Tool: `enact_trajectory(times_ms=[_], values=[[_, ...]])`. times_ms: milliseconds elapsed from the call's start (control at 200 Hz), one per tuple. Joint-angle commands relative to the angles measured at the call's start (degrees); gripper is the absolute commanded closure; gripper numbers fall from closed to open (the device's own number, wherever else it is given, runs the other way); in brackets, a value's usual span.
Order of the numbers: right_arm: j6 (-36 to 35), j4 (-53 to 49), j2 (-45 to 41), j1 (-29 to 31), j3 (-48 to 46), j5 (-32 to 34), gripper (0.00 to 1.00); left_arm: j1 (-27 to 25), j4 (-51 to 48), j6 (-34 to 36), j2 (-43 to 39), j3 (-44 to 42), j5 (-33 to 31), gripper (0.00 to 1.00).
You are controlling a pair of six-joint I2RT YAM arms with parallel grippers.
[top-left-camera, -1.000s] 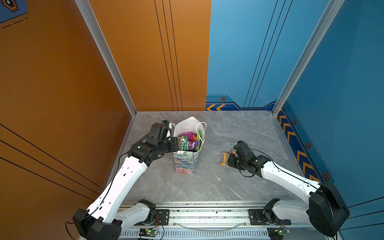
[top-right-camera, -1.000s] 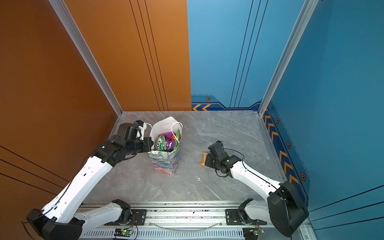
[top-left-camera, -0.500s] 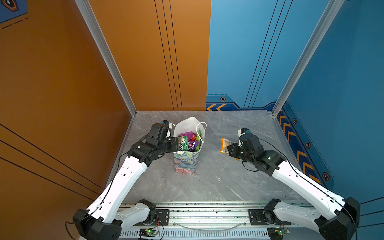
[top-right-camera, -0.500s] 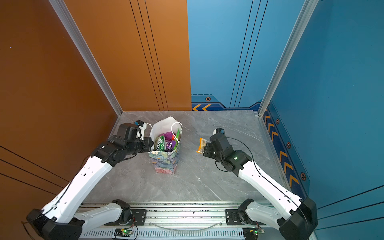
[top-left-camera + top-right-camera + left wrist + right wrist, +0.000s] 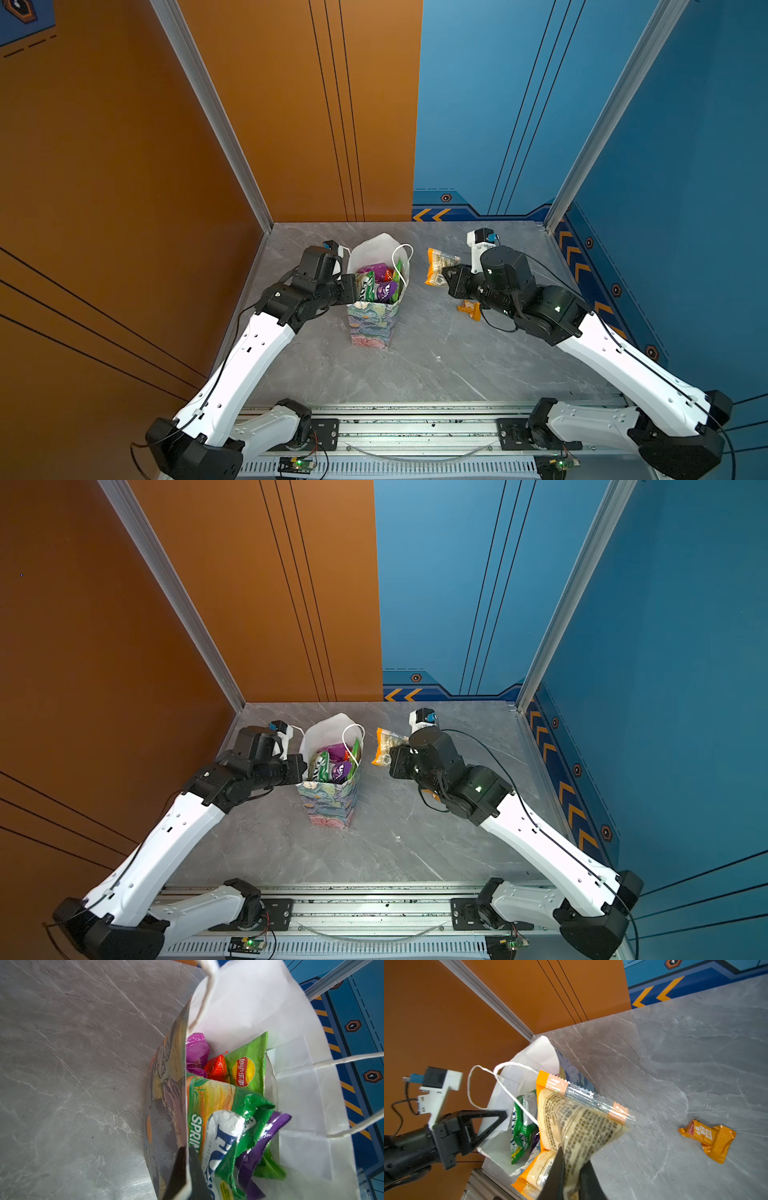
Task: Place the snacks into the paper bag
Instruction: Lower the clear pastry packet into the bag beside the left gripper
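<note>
While right fingers (image 5: pixel 553 1175) clamp the packet (image 5: pixel 583 1124), it hangs beside the paper bag (image 5: pixel 374 328).

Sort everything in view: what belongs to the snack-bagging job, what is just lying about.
Job: paper bag; inside it green Lay's packet, magenta packet, red packet, green Fox's packet, purple packet; orange-edged packet in the right tool; small orange packet on the marble table; left tool pinching the bag's rim.

Not the job, fixtures only: the table itself, wall panels, base rail.

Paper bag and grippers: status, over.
Left gripper shut on paper bag rim. Right gripper shut on orange-edged packet, aloft beside bag. Small orange packet on table; nothing between held packet and bag.
</note>
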Motion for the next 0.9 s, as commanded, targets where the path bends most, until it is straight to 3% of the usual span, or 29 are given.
enact_trajectory(times_ms=[0,601,896], values=[[-3.04,-3.01,1.32,1.5,4.66,3.27,0.87,-0.38,3.43,1.15,-1.8,0.54,-0.77,0.98],[-8.8,-7.5,17.65,13.49,24.68,5.42,0.87,-0.38,3.43,1.13,-2.02,0.53,-0.67,0.98],[-10.28,-10.24,25.36,15.41,30.18,5.61,0.87,-0.46,3.43,1.21,-2.24,0.53,-0.52,0.98]])
